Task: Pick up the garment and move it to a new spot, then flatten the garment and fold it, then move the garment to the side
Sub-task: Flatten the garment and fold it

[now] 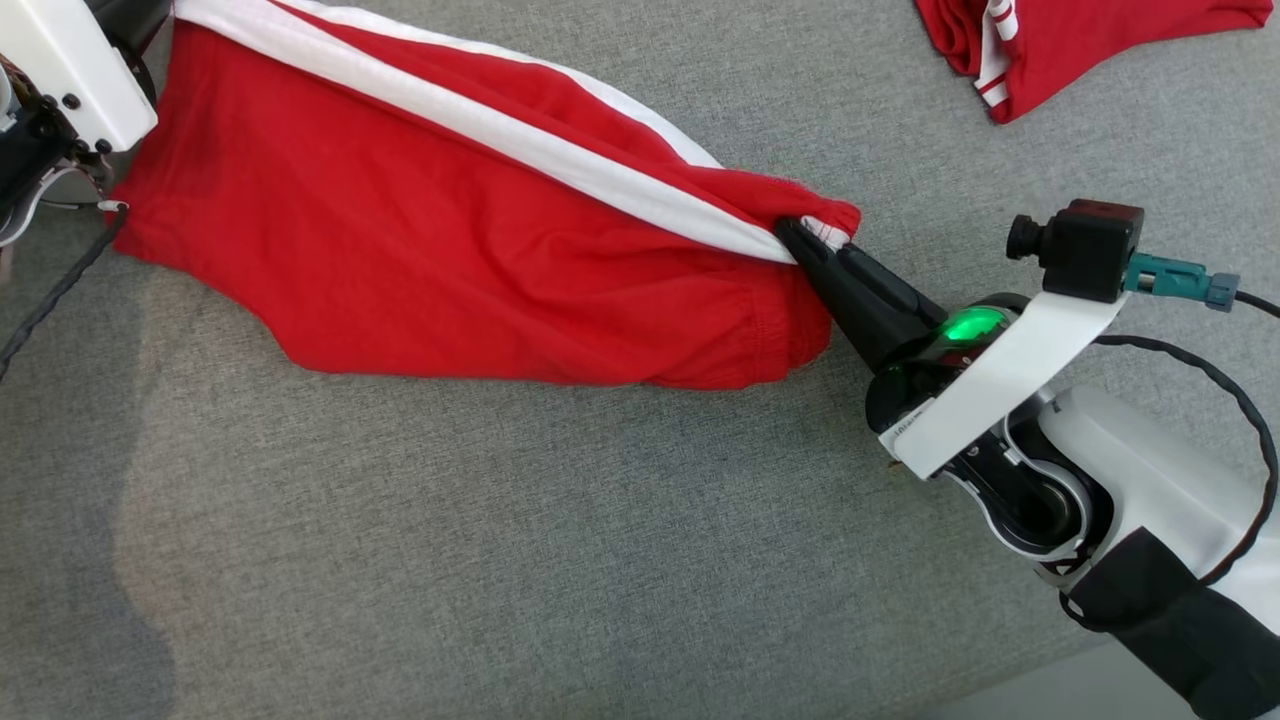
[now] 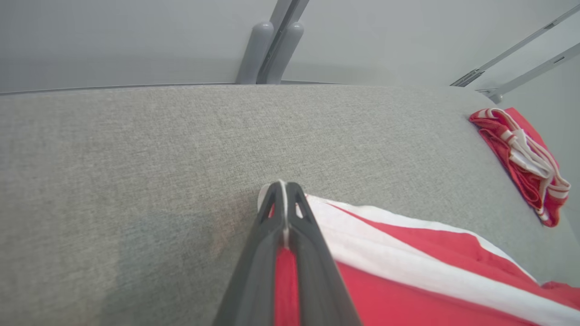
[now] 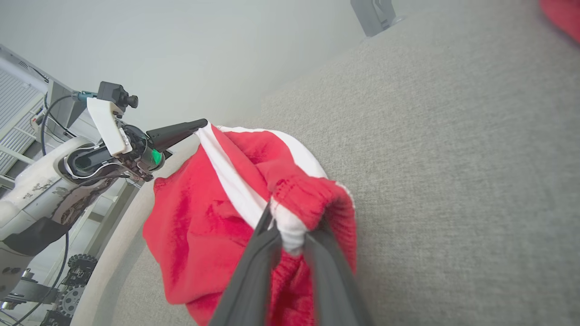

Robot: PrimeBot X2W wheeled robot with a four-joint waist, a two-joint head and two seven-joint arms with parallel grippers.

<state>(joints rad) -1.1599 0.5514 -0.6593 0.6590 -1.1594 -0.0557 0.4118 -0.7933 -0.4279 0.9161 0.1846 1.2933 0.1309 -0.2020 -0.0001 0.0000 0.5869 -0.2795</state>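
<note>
A red garment (image 1: 450, 260) with a broad white stripe lies stretched across the grey cloth surface (image 1: 500, 550), pulled between both grippers. My right gripper (image 1: 805, 237) holds its gathered waistband end at the right. In the right wrist view the white band is bunched between the two dark fingers (image 3: 258, 267) of that gripper (image 3: 290, 235). My left gripper (image 2: 283, 192) is shut on the garment's (image 2: 408, 271) other end, a thin white edge pinched at its tips. The right wrist view shows the left gripper (image 3: 201, 123) holding up the garment's (image 3: 204, 217) far corner.
A second red and white garment (image 1: 1060, 45) lies crumpled at the far right of the surface, also seen from the left wrist (image 2: 525, 163). A dark cable (image 1: 50, 290) trails at the left. The surface's edge (image 1: 1050, 680) runs at lower right. Grey metal posts (image 2: 272, 50) stand beyond the far edge.
</note>
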